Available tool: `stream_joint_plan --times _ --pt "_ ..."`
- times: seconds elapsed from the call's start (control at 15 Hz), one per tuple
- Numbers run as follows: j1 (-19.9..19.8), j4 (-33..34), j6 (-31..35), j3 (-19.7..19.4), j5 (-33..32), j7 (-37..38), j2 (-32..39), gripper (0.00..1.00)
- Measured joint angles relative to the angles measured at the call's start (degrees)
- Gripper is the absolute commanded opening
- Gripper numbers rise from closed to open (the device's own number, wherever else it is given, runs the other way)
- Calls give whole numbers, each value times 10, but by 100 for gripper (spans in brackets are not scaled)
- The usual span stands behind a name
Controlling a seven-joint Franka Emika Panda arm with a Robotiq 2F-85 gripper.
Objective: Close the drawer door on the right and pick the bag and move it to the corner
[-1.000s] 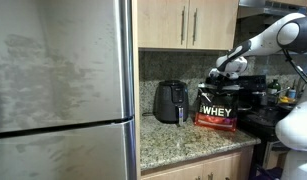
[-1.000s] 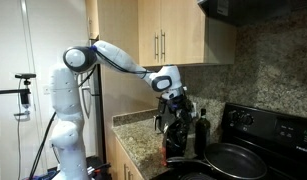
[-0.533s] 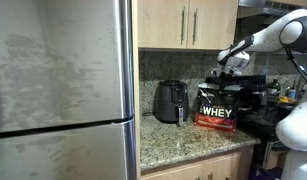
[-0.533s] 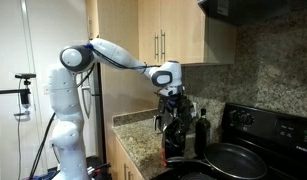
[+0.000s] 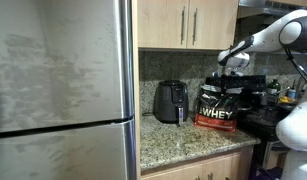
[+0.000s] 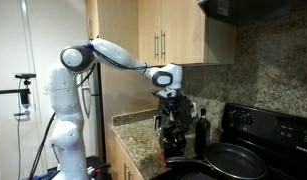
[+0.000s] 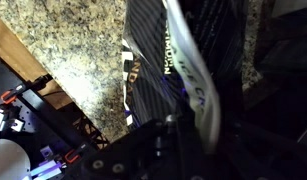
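Door shut, bag in the grasp, corner yet to reach.

The steel fridge (image 5: 63, 90) fills the left. Above the worktop (image 5: 183, 135), the cabinet door (image 5: 217, 22) lies flush with its neighbour, so that step looks done and the bag step is in hand. The corner (image 5: 146, 112) is the far-left nook beside the fridge, with the black air fryer (image 5: 171, 101) just right of it. The bag (image 5: 218, 106) stands right of the fryer, near the stove. The gripper (image 5: 226, 78) sits at the bag's top, and the wrist view suggests its jaws are drawn nearly together on the top seam. Next it likely needs a lift and a carry leftward past the fryer into a narrow gap. "WHEY" reads in white on the bag; the smaller print is partly legible.
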Motion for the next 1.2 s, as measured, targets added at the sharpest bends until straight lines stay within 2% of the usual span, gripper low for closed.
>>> stream_joint_plan --times 0.33,0.6,0.93,1.2 --pt "0 -1 -9 -4 -2 -6 -34 0" --pt "-1 -10 -70 -24 2 -70 -107 0" --pt "-1 -10 -193 -28 2 -152 -210 2" --pt "-2 -31 -200 -26 0 -152 -209 0"
